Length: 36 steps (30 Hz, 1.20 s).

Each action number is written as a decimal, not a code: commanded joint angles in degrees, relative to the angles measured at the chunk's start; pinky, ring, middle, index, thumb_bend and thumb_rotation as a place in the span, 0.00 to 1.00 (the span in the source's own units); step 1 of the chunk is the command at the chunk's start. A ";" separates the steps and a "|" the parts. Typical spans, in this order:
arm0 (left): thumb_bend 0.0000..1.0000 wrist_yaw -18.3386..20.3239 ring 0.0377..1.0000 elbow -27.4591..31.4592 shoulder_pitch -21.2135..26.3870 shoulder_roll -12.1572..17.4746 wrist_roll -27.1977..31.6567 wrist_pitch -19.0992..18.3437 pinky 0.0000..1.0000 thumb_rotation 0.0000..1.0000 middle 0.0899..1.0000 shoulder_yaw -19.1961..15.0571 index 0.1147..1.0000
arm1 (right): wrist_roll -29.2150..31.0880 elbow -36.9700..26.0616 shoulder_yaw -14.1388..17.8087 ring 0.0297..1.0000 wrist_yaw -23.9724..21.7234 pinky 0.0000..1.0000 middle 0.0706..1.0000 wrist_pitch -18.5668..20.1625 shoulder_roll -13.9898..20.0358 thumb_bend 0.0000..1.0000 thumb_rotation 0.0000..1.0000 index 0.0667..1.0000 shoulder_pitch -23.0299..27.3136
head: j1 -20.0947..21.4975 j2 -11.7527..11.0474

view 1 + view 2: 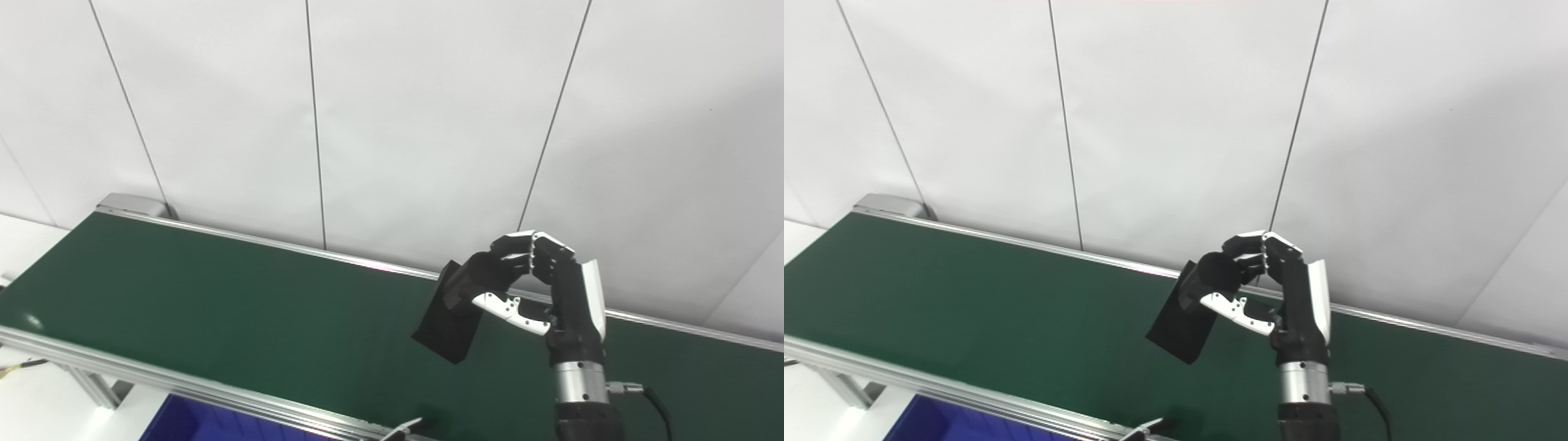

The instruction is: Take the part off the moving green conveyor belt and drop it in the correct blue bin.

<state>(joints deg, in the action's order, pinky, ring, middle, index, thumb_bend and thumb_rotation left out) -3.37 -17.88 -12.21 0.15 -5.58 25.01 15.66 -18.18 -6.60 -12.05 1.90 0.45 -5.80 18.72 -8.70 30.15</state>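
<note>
Right hand [545,288], raised above the belt on an upright forearm, fingers [520,245] curled over and thumb [508,309] pressed from below, pinching the upper end of the part [447,324]; the part is a dark, roughly rectangular plate with a thick round cylinder on it, which the hand grips, tilted, its lower end hanging down and to the left of the hand, clear of the surface as far as can be judged, with no contact point visible. The tip of the left hand is in view at the bottom edge in both eye views.

Step in hand, as judged: the pick is done and the carry is under way; the part is lifted off the green conveyor belt [214,294] and not yet released.

Beneath and around the hand the belt runs from upper left to lower right, framed by aluminium side rails [184,383]; nothing else lies on its visible stretch. Below the near rail, at the bottom edge, a corner of a blue bin [202,422] shows, well apart from the hand and to its lower left; whether this is the correct bin cannot be told.

Next move, as judged: bring the hand toward the robot across the near rail, hold the pinch firm so the tilted part does not swing loose, stop over the bin opening, then spread the fingers.
</note>
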 commanded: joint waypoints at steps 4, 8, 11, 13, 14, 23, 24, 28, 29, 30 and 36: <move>0.79 -0.16 0.80 3.64 0.32 0.28 0.51 1.91 0.75 0.73 0.80 -0.87 0.85 | 1.49 -8.21 2.01 0.42 -1.00 0.38 0.47 2.07 0.71 0.52 0.00 0.46 0.75 | 2.75 0.96; 0.79 0.34 0.80 4.74 -0.17 0.55 0.93 1.91 0.76 0.76 0.80 -1.16 0.87 | 0.82 -10.90 2.80 0.42 -1.19 0.37 0.47 2.65 1.50 0.52 0.00 0.46 -0.01 | 5.67 2.67; 0.78 1.15 0.81 5.67 -0.33 0.99 1.42 1.92 0.78 0.78 0.81 -1.65 0.88 | 0.48 -13.32 3.66 0.41 -1.29 0.36 0.46 3.97 2.25 0.52 0.00 0.46 -0.80 | 9.51 5.67; 0.79 1.70 0.82 6.46 -0.53 1.31 1.74 1.91 0.78 0.80 0.81 -2.13 0.89 | 0.02 -14.97 4.13 0.41 -1.38 0.35 0.46 5.17 2.53 0.52 0.00 0.47 -1.34 | 11.92 7.05; 0.80 1.96 0.82 6.84 -0.61 1.42 1.90 1.91 0.78 0.81 0.81 -2.41 0.89 | -0.08 -15.91 4.50 0.41 -1.39 0.35 0.46 5.76 2.70 0.52 0.00 0.46 -1.81 | 11.92 7.05; 0.73 6.08 0.80 11.38 -1.05 2.94 5.54 1.11 0.77 0.77 0.80 -5.26 0.88 | -1.39 -24.87 6.46 0.38 -2.36 0.31 0.47 9.71 5.30 0.52 0.00 0.49 -7.28 | 19.82 13.32; 0.74 6.50 0.80 11.94 -1.10 3.02 6.01 0.68 0.77 0.77 0.80 -5.56 0.88 | -1.27 -25.80 6.57 0.38 -2.43 0.31 0.47 10.15 5.48 0.51 0.00 0.49 -8.18 | 20.11 13.67; 0.75 7.57 0.80 13.87 -1.35 3.50 7.03 -0.84 0.77 0.77 0.79 -6.43 0.87 | -2.01 -28.57 6.73 0.37 -2.34 0.29 0.47 11.29 5.69 0.51 0.00 0.50 -10.77 | 21.77 15.40; 0.75 7.76 0.80 14.48 -1.39 3.60 7.12 -1.36 0.77 0.77 0.79 -6.64 0.87 | -1.81 -29.30 6.95 0.37 -2.14 0.29 0.47 11.54 5.44 0.51 0.00 0.50 -11.92 | 22.42 16.01; 0.75 7.94 0.80 14.93 -1.44 3.63 7.16 -1.76 0.77 0.77 0.79 -6.82 0.87 | -1.65 -29.77 7.09 0.38 -2.00 0.31 0.46 11.72 5.24 0.51 0.00 0.49 -12.68 | 22.42 16.01; 0.78 9.13 0.80 17.95 -1.79 3.83 7.69 -4.76 0.76 0.77 0.79 -7.83 0.87 | -2.18 -32.19 7.70 0.40 -1.41 0.33 0.47 12.01 4.38 0.52 0.00 0.47 -18.26 | 24.42 17.38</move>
<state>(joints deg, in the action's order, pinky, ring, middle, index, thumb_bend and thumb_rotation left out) 5.23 -2.39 -14.23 3.61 0.81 20.44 8.11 -20.03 -36.34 -4.55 0.18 12.45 -0.82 0.27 15.73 47.46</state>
